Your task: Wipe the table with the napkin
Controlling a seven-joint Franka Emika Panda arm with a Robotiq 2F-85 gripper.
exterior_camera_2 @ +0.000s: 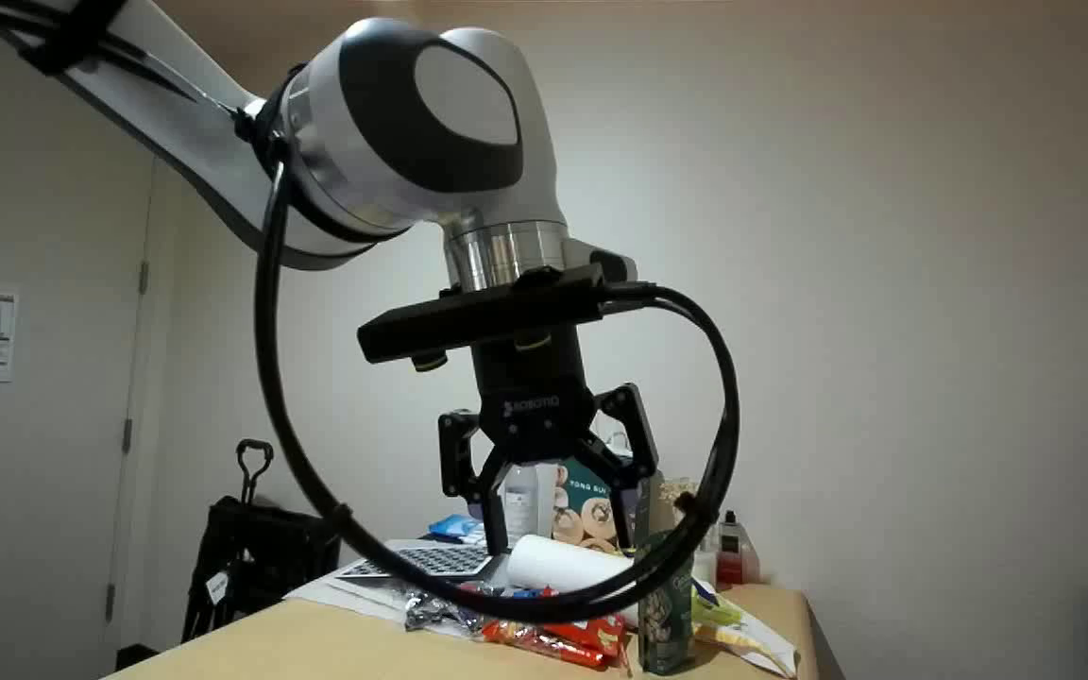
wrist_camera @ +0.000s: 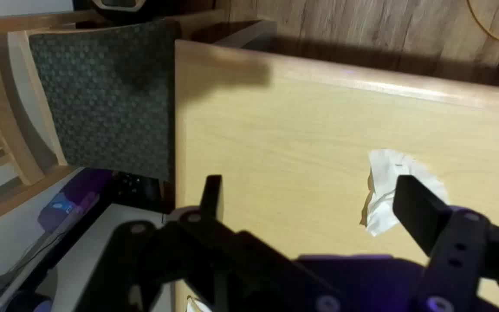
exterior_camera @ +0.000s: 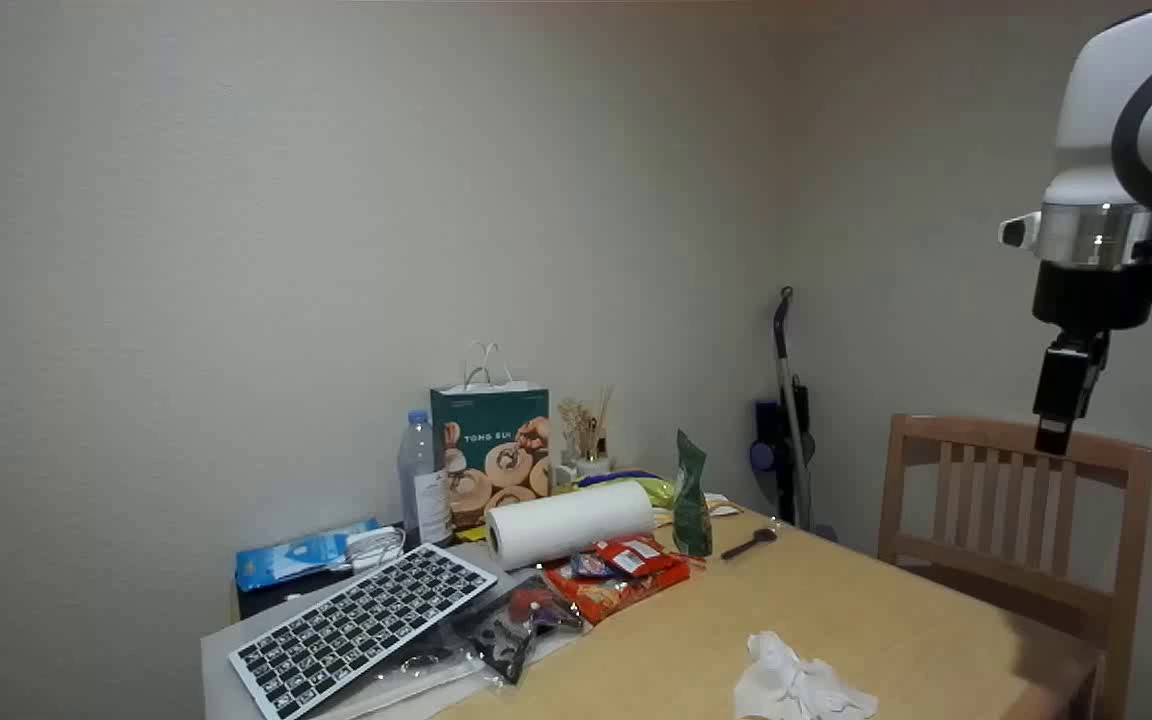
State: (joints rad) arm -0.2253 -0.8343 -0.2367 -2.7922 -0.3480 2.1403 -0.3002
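1. Spreading wider than anything else, the table (exterior_camera: 836, 590) is offering the surface to be wiped.
2. The slatted chair (exterior_camera: 1001, 575) is standing beside one edge of the table.
3. The gripper (exterior_camera_2: 561, 543) is hanging well above the table, its fingers standing wide apart and holding nothing. The step in hand is apparently the approach: neither pickup nor wiping is happening yet.
4. The paper towel roll (exterior_camera: 576, 525) is lying on the table, with red packets (exterior_camera: 631, 556) just beside it, and is probably playing no part.
5. The napkin (wrist_camera: 383, 186) is lying crumpled on the table, inward from the two edges showing in the wrist view, where one finger is partly hiding it. The next move is likely calling for a shift that centres the napkin between the fingers, then lowering close to the table, closing gently, and only afterwards sweeping across the table.
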